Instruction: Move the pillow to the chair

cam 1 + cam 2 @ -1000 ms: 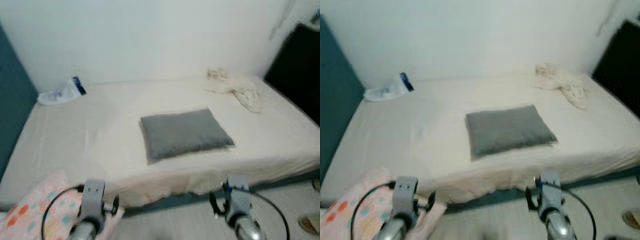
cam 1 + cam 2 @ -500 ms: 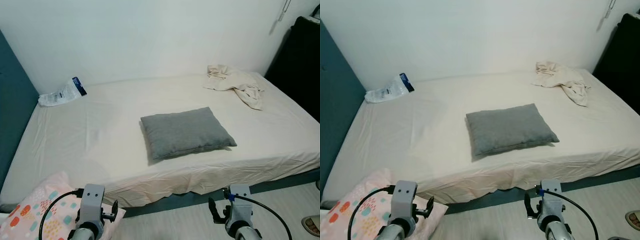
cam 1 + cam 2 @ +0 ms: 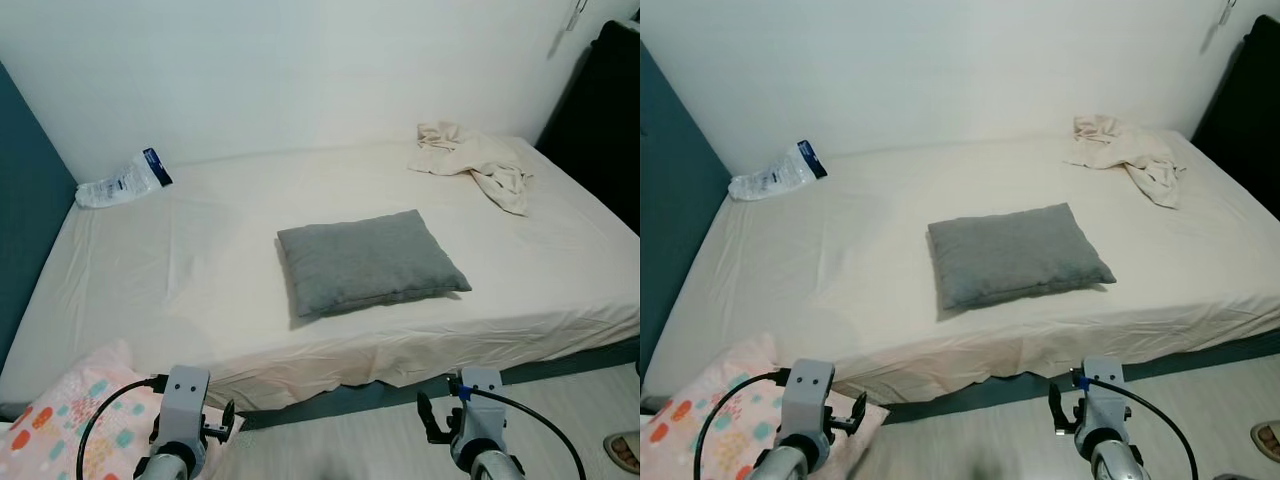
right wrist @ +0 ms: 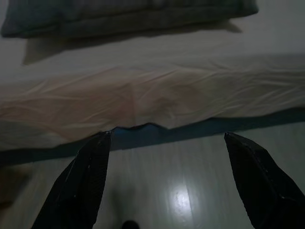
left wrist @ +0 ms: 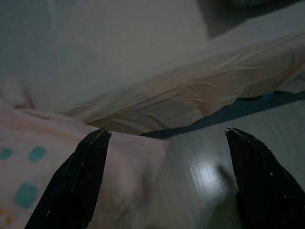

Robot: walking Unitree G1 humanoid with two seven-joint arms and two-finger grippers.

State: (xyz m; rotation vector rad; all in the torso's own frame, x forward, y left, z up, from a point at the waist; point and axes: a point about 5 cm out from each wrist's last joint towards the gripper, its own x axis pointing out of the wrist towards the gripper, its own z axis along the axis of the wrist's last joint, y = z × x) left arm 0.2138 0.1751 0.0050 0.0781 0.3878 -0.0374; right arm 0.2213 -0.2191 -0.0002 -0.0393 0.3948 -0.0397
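The grey pillow (image 3: 368, 261) lay flat near the middle of the bed (image 3: 200, 260), towards its near edge. Beyond the pillow, a crumpled cloth (image 3: 478, 164) sat by the bed's far right corner. The left gripper (image 5: 164, 179) and right gripper (image 4: 167, 179) hovered short of the bed's near edge, both spread wide and empty.

A grey rectangular pillow (image 3: 368, 261) is seen lying flat near the middle of the bed (image 3: 180, 270), on its cream sheet. It is turned slightly askew, plump, lightly creased, and rests toward the bed's front edge.
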